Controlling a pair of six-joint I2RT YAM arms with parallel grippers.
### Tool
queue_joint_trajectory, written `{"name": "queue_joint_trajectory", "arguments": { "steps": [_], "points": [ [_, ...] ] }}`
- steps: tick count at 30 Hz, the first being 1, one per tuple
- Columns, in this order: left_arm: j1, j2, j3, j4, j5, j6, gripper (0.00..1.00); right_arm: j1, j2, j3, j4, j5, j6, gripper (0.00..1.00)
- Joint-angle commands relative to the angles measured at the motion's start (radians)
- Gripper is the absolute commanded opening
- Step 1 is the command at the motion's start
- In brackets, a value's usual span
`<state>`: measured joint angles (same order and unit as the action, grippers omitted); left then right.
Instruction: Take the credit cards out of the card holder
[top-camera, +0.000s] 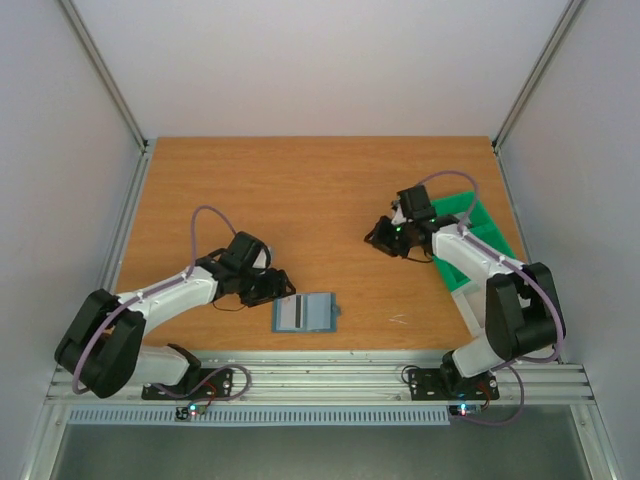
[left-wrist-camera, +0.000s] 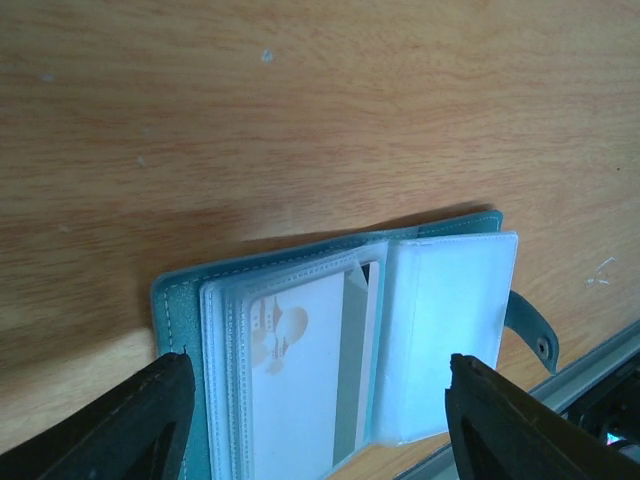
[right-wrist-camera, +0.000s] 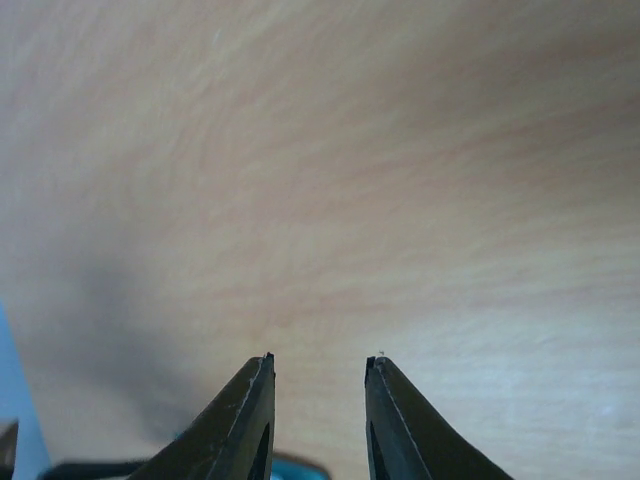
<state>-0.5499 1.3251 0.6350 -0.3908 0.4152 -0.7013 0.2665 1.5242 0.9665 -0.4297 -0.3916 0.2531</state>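
The card holder (top-camera: 305, 312) lies spread open, inside up, near the table's front edge. In the left wrist view its blue-grey cover (left-wrist-camera: 175, 310) frames a stack of clear pockets. A pale credit card (left-wrist-camera: 300, 390) with a brownish print sits in the top pocket, and a dark grey card edge (left-wrist-camera: 355, 370) shows behind it. The right-hand pocket (left-wrist-camera: 450, 330) looks pale and blank. My left gripper (top-camera: 280, 287) (left-wrist-camera: 320, 358) is open just left of the holder, both fingers near its back left corner and apart from it. My right gripper (top-camera: 385, 238) (right-wrist-camera: 320, 357) hovers over bare wood, narrowly open and empty.
A green plastic bin (top-camera: 475, 225) stands at the right edge of the table, behind the right arm. The holder's snap strap (left-wrist-camera: 530, 330) sticks out from its right edge.
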Motion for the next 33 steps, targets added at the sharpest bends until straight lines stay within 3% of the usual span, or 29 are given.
{"name": "queue_joint_trajectory", "arguments": {
  "steps": [1, 5, 9, 19, 33],
  "points": [
    [0.004, -0.002, -0.043, 0.099, 0.042, -0.032, 0.69, 0.106, -0.051, -0.035, 0.049, -0.069, 0.004, 0.25],
    [0.004, -0.021, -0.080, 0.133, 0.050, -0.054, 0.65, 0.195, -0.065, -0.075, 0.076, -0.055, 0.029, 0.24],
    [0.004, -0.032, -0.101, 0.146, 0.057, -0.067, 0.51, 0.263, -0.062, -0.141, 0.194, -0.100, 0.067, 0.24],
    [0.004, -0.013, -0.085, 0.127, 0.042, -0.066, 0.29, 0.423, 0.038, -0.176, 0.335, -0.108, 0.135, 0.23],
    [0.004, -0.023, -0.150, 0.182, 0.056, -0.053, 0.11, 0.533, 0.185, -0.175, 0.468, -0.134, 0.192, 0.22]
  ]
}}
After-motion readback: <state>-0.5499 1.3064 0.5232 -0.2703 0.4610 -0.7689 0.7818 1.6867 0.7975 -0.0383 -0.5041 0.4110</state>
